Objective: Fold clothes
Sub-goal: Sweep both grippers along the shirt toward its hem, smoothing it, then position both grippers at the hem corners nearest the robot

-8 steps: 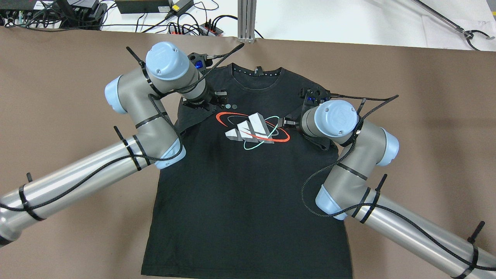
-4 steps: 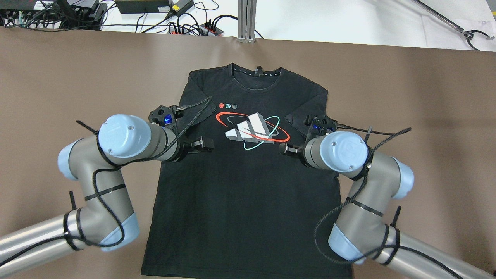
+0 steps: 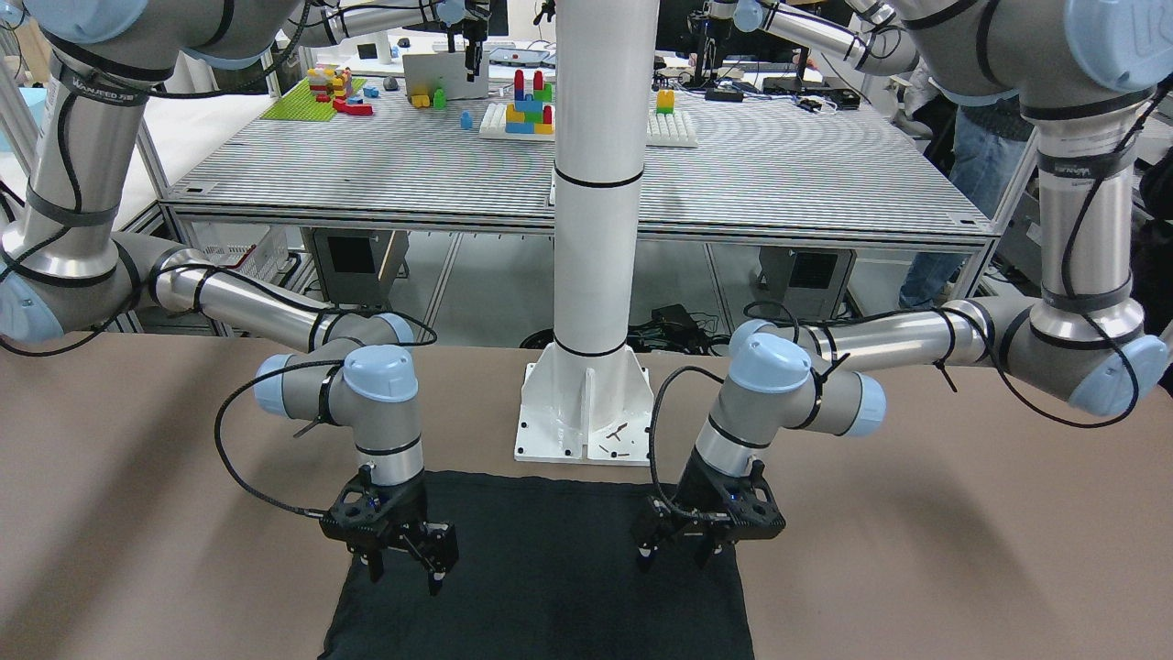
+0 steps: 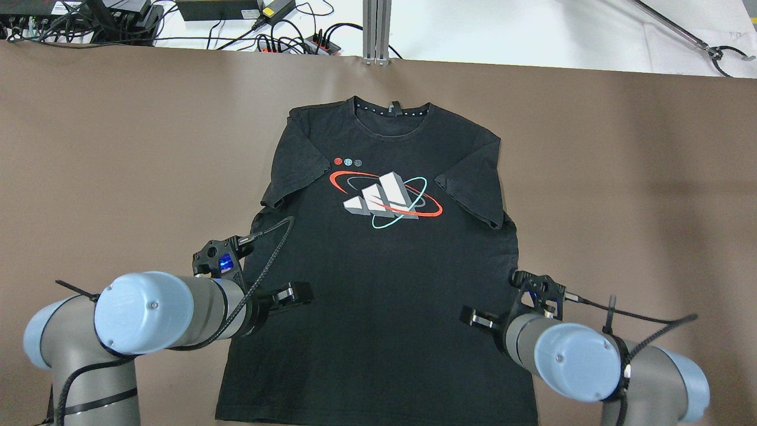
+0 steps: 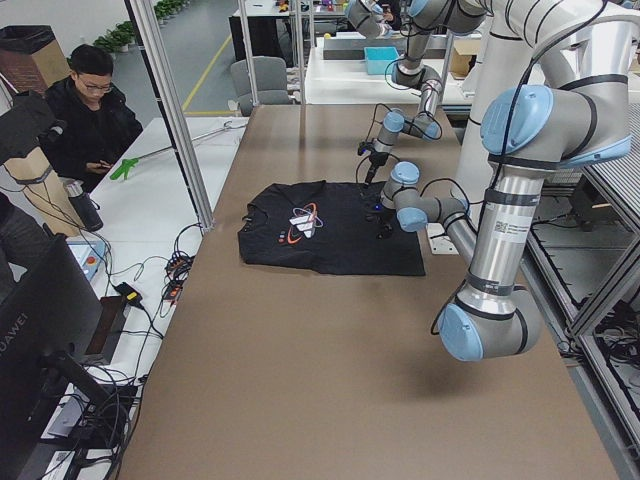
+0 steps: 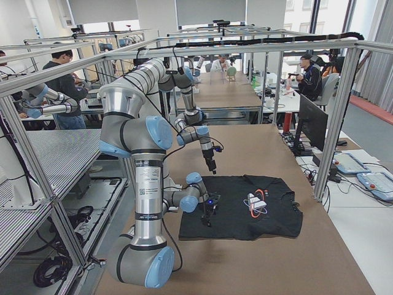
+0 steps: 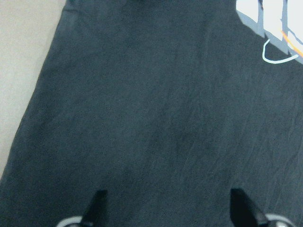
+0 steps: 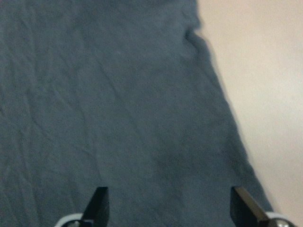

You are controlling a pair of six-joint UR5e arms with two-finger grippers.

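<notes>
Left claw (image 3: 678, 554), right claw (image 3: 406, 577), spread over shirt (image 3: 550, 573)

t-shirt (image 4: 378, 266) on table (image 4: 118, 148); left gripper (image 3: 678, 555) over left half, right gripper (image 3: 406, 577) over right

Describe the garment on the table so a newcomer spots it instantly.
On the brown table, in the middle, lies a black T-shirt, front up, collar away from the robot. Its chest logo, white bars ringed in red and teal, sets it apart.

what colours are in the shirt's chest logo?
Chest logo: grey-white blocks, red and teal rings. Clearest in overhead exterior.
</notes>
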